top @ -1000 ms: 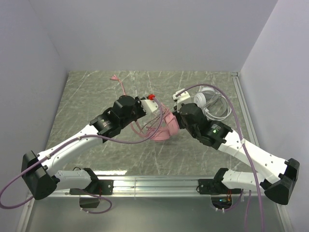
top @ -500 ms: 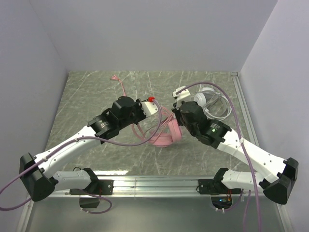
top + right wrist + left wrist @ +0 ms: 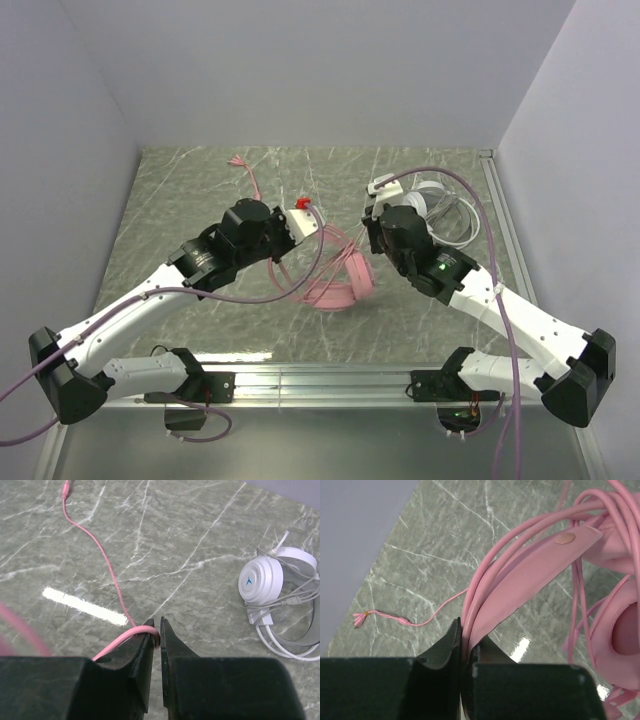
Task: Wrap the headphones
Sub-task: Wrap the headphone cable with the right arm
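Note:
The pink headphones [image 3: 340,285] hang between my two grippers near the table's middle. My left gripper [image 3: 466,640] is shut on the pink headband [image 3: 530,580] together with several turns of the pink cord; a pink cup [image 3: 620,640] shows at the right of that view. My right gripper [image 3: 159,629] is shut on the pink cord [image 3: 120,641], which bends over its left finger and runs off across the table to its plug [image 3: 237,160] at the back left. The white-grey headphones [image 3: 272,577] lie at the back right with a thin cord bundled on them, apart from both grippers.
Grey walls stand close on the left, back and right of the marbled table [image 3: 180,200]. A metal rail [image 3: 500,220] runs along the right edge. Purple arm cables [image 3: 470,195] loop over the right arm and over the left one.
Both grippers have moved slightly toward the back and apart. The pink headphones have shifted with them and now hang more spread out, with the cord drawn tighter between the grippers.

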Motion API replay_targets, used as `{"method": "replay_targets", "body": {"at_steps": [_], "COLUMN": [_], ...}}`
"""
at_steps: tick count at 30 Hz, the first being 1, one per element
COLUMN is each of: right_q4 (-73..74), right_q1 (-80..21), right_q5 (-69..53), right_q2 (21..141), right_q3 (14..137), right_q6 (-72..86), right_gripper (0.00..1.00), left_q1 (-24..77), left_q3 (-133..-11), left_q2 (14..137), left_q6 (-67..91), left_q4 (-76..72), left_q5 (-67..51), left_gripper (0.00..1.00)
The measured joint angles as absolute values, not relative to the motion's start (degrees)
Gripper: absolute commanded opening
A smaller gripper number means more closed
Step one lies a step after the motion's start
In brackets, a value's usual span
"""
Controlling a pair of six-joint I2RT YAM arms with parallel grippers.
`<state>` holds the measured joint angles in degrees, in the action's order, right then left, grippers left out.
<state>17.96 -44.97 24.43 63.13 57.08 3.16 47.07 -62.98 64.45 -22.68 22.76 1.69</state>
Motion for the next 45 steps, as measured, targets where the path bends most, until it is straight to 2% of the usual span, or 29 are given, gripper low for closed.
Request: {"method": "replay_targets", "body": {"at_steps": [8,18,21,25,30,31,33,39,45], "right_q4": [13.1,13.1,13.1,12.2,10.2,9.8,8.9,3.3,-6.1], "right_q1": [-37.7,-34.4,-33.3,-32.2,-29.1,-28.4,-27.2,-26.0,-26.0], "right_q5": [25.5,23.1,21.5,18.7,12.8,11.9,9.8,5.8,2.0], "right_q2": [61.9,62.0,62.0,61.3,59.1,58.8,58.3,58.1,56.8], "right_q3": [55.1,55.0,55.0,53.7,50.0,49.4,48.3,43.2,32.2], "right_q6": [3.6,4.7,5.4,6.7,8.7,9.2,10.0,12.8,15.7], "right_gripper": [0.24,0.29,0.35,0.48,0.58,0.64,0.68,0.68,0.68], "left_q1": [48.4,48.3,48.3,48.3,48.3,48.3,48.3,48.3,48.3], "left_q3": [-64.4,-69.6,-69.6,-70.5,-74.9,-76.0,-77.7,-79.5,-79.5], "left_q2": [61.6,66.5,66.3,66.3,66.8,67.0,67.4,67.9,68.1], "left_q6": [-18.9,-13.6,-12.3,-10.3,-8.0,-7.7,-7.2,-6.0,-5.2], "left_q4": [32.3,35.5,35.4,35.8,38.2,38.6,38.7,38.9,38.7], "left_q5": [-6.7,-7.2,-7.3,-6.6,-3.9,-3.4,-2.5,-0.5,1.5], "left_gripper": [0.00,0.00,0.00,0.00,0.00,0.00,0.00,0.00,0.00]}}
